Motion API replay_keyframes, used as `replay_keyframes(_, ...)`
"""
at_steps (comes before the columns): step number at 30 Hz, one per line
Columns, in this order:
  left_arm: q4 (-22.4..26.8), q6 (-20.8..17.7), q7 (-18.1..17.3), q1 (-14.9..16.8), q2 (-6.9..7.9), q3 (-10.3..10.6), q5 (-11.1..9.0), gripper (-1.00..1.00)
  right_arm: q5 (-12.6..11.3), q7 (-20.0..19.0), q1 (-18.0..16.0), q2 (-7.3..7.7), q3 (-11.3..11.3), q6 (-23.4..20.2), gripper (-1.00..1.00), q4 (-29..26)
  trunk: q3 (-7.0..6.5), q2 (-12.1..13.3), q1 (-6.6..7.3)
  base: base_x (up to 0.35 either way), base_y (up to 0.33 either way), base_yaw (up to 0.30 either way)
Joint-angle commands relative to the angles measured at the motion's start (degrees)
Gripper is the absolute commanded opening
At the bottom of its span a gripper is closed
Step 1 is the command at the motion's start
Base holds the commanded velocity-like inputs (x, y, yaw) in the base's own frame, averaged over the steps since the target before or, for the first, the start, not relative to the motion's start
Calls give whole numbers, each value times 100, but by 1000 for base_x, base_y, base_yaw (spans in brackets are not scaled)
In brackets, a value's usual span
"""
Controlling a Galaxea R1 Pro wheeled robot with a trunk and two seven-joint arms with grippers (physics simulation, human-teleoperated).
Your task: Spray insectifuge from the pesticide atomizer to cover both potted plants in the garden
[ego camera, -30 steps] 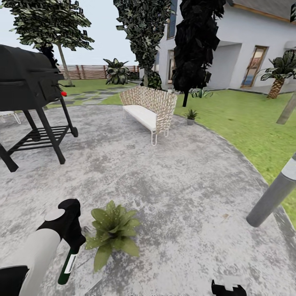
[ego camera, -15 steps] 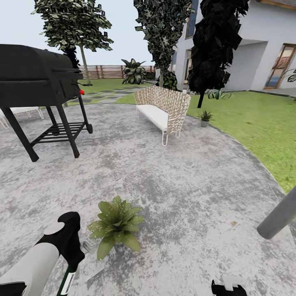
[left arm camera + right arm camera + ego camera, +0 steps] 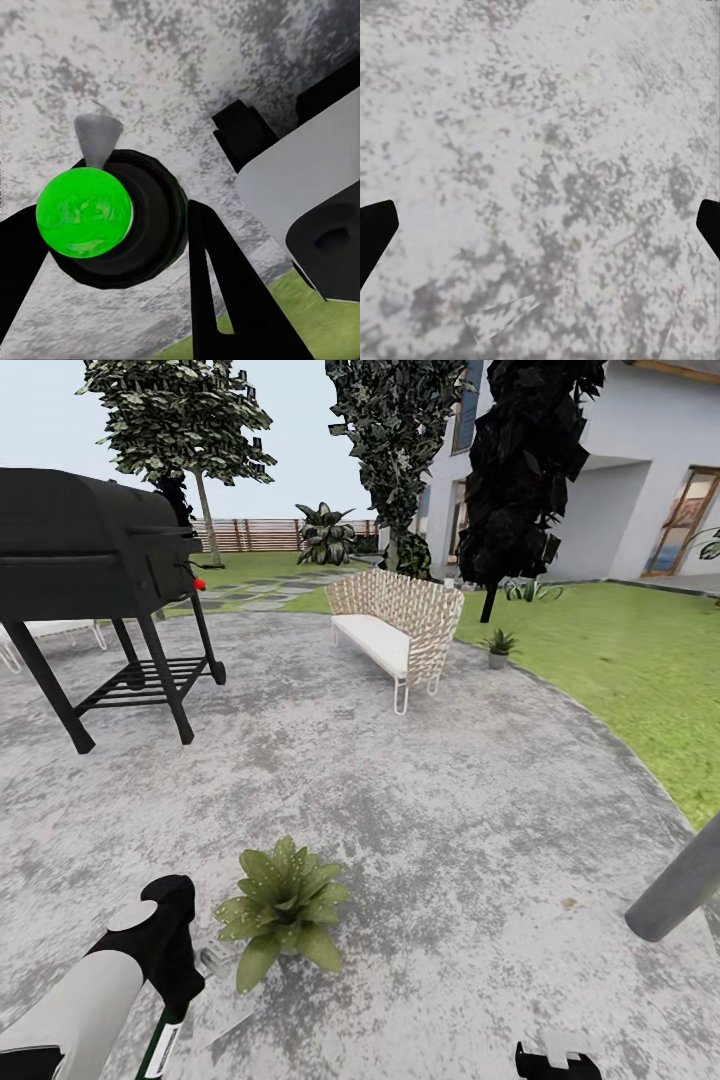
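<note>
Head view: left gripper at the lower left, clamped on the pesticide atomizer, dark green bottle with white label hanging below the fingers over the patio. Just beside it sits one potted plant, a low rosette of speckled green leaves on the near part of the patio, apart from the bottle. A second small plant in a grey pot stands at the far patio edge by the lawn, too small to tell its leaf type. Black grill at the patio's left side, woven bench with white cushion near the far edge, grey bollard leaning in at the right edge, wooden fence and trees behind, white house at right. Bit of the right gripper at the bottom edge, state unclear here. Left wrist view: black fingers closed round the atomizer, seen end-on, bright green round end, small grey cone beside it; mottled paving behind, strip of grass. Right wrist view: two black fingertips far apart at the frame sides, spread wide, nothing between, paving below.
</note>
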State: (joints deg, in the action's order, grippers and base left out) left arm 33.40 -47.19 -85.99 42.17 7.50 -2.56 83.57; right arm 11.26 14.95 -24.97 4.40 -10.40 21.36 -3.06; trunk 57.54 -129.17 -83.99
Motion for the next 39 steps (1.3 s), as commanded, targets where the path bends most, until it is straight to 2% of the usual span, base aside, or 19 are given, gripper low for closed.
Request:
replay_keyframes(1,7,-59,-28,2,-9,-21,64,-100,60,17,-3,0,-47,18,100,7,5,-2,1,0,0,0)
replay_keyframes(9,4,-90,11,0,47,-48,59,-100,52,23,-2,0,-50,18,100,0,5,-2,1,122,-60,0)
replay_keyframes(11,-1,-89,12,-15,21,-33,69,-100,52,25,-1,0,-50,18,100,-3,5,-2,1,59,-32,0)
replay_keyframes(15,0,-82,38,-196,6,-33,57,-100,52,26,-3,0,-50,18,100,-9,5,-2,1,14,-7,0)
replay_keyframes(21,23,-54,504,-351,93,-68,9,-100,52,26,-3,-4,-50,18,100,-18,5,-2,1,1,0,37)
replay_keyframes(31,79,51,925,-376,-162,-80,-23,-100,52,26,-1,-9,-43,18,100,-8,5,-2,1,0,0,127)
replay_keyframes(33,44,62,1124,-379,-166,-84,-161,-100,52,26,-4,-9,-43,18,100,-7,5,-2,1,0,0,6)
replay_keyframes(34,31,68,1239,-381,-161,-85,-297,-100,52,26,-5,-9,-43,18,100,-7,5,-2,1,0,0,3)
replay_keyframes(35,13,79,1496,-392,-151,-84,-680,-100,52,26,-6,-9,-42,18,100,-4,5,-2,1,0,0,1)
replay_keyframes(36,8,85,1643,-415,-148,-82,-890,-100,52,26,-4,-9,-41,18,100,-3,5,-2,1,0,0,0)
replay_keyframes(37,11,92,1881,-478,-151,-74,-1183,-100,52,26,-4,-9,-41,18,100,-2,5,-2,1,0,0,0)
replay_keyframes(39,6,107,2249,-556,-168,-58,-1500,-100,52,26,0,-9,-41,18,100,-2,5,-2,1,0,0,0)
